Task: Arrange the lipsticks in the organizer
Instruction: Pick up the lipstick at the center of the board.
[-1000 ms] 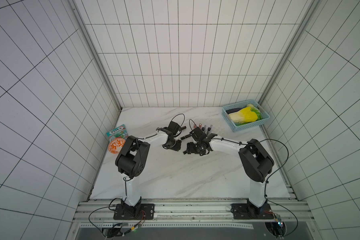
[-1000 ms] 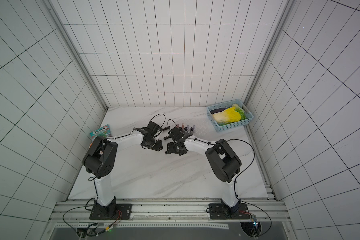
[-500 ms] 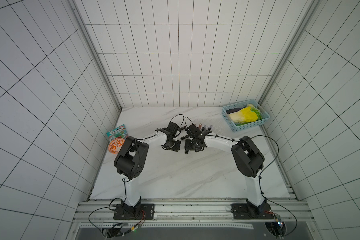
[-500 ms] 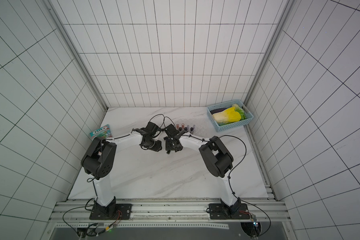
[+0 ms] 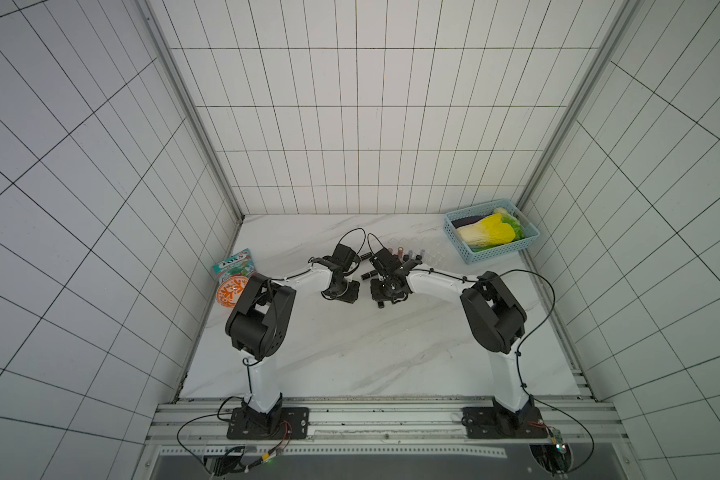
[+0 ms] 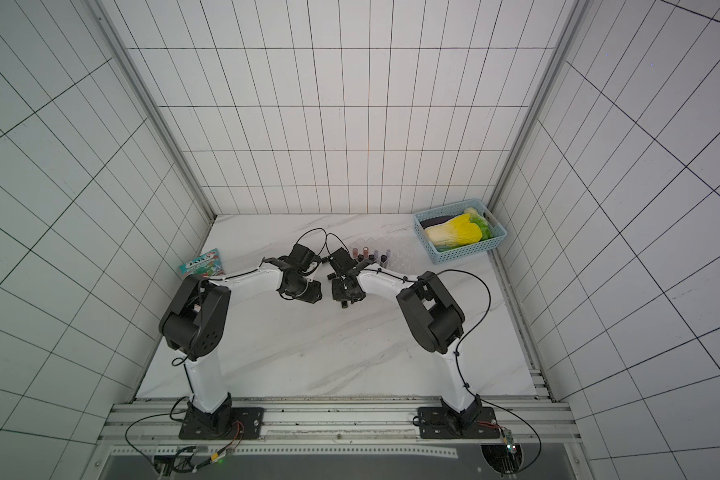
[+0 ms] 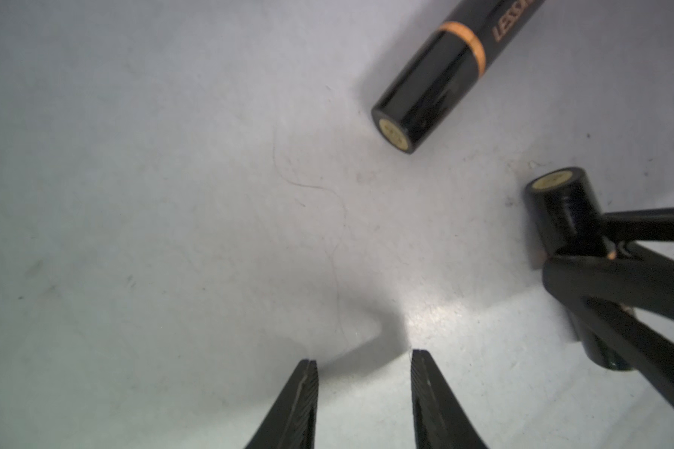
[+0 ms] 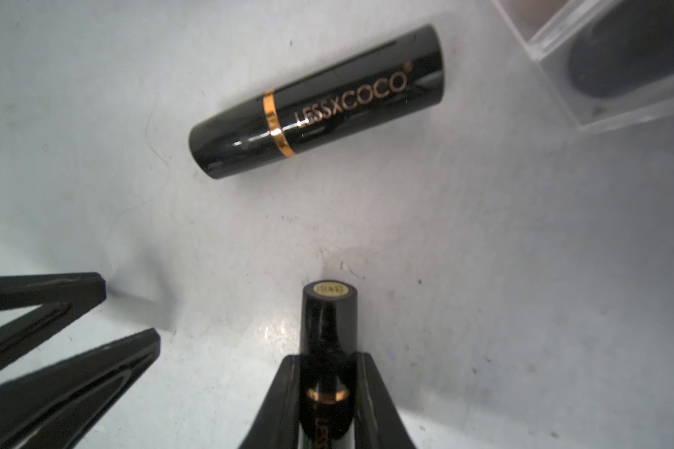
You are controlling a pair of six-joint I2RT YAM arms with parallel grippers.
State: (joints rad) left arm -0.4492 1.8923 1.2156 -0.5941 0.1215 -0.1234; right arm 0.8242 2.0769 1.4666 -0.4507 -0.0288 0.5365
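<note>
Right jaws: closed on the held lipstick (image 8: pixel 329 330), a glossy black tube with a gold band, clamped around its middle
Held lipstick: points out past the fingertips, gold-stickered end forward; low at the bench (image 8: pixel 483 272), whether touching it I cannot tell
Left jaws: slightly apart with nothing between the fingers (image 7: pixel 296 404), tips close over bare bench, near the right jaws
Loose lipstick (image 8: pixel 316 103): black, gold band, lettered LESSXCOCO, lying flat on the bench just ahead of both pairs of jaws, apart from the held one
Organizer (image 5: pixel 431 249): clear rack at the back of the bench, beyond the right wrist; one corner shows in the right wrist view with a dark tube inside
Standing lipsticks (image 6: pixel 366 250): a few upright in the organizer's end nearest the arms
Basket (image 5: pixel 499 252): light blue, back right corner, holding a cabbage (image 5: pixel 487 235)
Left edge: a snack packet (image 5: pixel 234 266) and an orange patterned disc (image 5: pixel 230 291)
</note>
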